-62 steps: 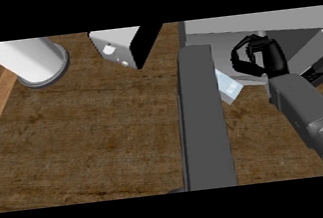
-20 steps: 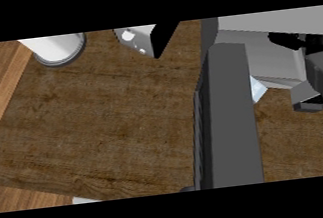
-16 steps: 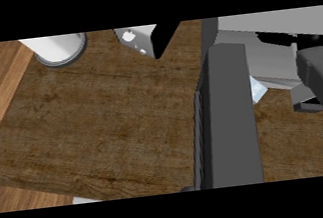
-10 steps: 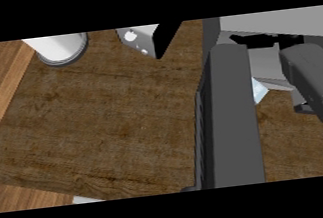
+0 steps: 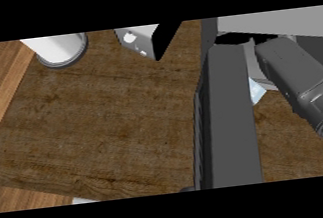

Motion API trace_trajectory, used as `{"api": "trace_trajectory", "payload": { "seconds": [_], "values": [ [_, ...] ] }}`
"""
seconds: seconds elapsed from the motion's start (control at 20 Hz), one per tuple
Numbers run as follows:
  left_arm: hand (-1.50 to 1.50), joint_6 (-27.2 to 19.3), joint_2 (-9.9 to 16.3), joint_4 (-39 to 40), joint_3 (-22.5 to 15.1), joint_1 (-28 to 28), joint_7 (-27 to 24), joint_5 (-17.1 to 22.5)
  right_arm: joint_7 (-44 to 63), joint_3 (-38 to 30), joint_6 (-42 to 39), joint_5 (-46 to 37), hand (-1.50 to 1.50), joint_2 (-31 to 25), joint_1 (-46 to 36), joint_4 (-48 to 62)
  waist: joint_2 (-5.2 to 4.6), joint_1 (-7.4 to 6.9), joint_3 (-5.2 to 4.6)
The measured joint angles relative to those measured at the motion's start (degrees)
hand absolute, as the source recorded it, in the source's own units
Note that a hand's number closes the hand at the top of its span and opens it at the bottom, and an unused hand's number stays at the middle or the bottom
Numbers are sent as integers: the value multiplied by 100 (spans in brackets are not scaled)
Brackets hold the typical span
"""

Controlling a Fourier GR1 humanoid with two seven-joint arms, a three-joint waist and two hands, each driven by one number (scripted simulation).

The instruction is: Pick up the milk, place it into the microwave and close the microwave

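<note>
The microwave point(image 5: 281, 21) is the light grey box at the upper right. Its open door point(image 5: 225, 124) shows edge-on as a dark grey bar running down the picture. My right forearm point(image 5: 295, 78) reaches up past the door into the opening. Of the right hand point(image 5: 236, 36) only a black sliver shows at the forearm's far end. A small white and pale blue piece point(image 5: 257, 89), which looks like the milk, shows between the door and the forearm. Most of it is hidden. My left hand is not visible.
A white cylinder point(image 5: 57, 48) stands at the counter's upper left. A white and black appliance point(image 5: 147, 39) sits beside it, close to the microwave door's top. The brown wooden counter point(image 5: 99, 123) stretches left of the door.
My right forearm has pushed further up into the microwave opening. The black hand, plain to see before, is now almost hidden behind the forearm and door.
</note>
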State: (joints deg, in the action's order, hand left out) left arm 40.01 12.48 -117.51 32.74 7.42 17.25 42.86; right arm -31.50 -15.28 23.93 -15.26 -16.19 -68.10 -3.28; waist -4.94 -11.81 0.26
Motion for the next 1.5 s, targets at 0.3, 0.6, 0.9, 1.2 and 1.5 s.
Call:
{"api": "trace_trajectory", "payload": {
  "seconds": [0.3, 0.6, 0.9, 1.2, 1.5],
  "values": [
    [-150, 107, -67, 96, -105, 29, -5, -122, -55, 28, 218, -87, -150, 124, -108, -61, 4, 122, 4],
    [-150, 229, -261, 201, -204, 150, -69, -300, -129, -184, 484, 75, -150, 260, -57, -146, 36, 276, 8],
    [-150, 461, -575, 241, -369, 322, -221, -632, -292, -246, 265, 122, -150, 189, 109, -177, 124, 434, 1],
    [-150, 760, -956, 291, -696, 423, -407, -975, -551, -354, -299, 236, -150, 50, 403, -211, 224, 622, -5],
    [-150, 1260, -1117, 397, -1099, 646, -481, -1123, -995, -592, -1481, 540, -150, 95, 798, -284, 327, 810, -8]
  ]
}}
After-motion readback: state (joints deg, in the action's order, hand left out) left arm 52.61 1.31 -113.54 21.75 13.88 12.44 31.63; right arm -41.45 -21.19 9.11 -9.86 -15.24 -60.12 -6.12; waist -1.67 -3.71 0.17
